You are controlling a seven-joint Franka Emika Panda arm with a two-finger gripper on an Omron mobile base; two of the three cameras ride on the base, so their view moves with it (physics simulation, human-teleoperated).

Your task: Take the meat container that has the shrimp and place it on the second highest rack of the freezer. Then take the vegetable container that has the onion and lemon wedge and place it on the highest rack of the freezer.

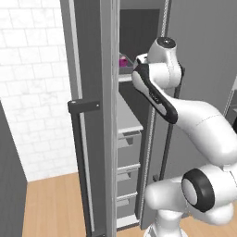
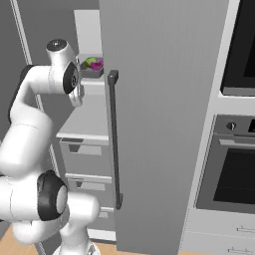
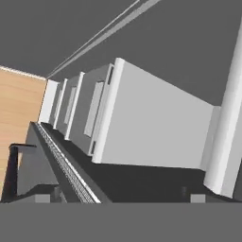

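tray (image 2: 92,65): onion (image 2: 96,64), lemon on freezer shelf (image 2: 92,81), 1 o'clock of wrist
gripper: jaw state can't tell, nothing seen held

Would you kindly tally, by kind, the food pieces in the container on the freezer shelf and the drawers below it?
Magenta onion: 1
Green lemon wedge: 1
Grey drawers: 3
Total: 5
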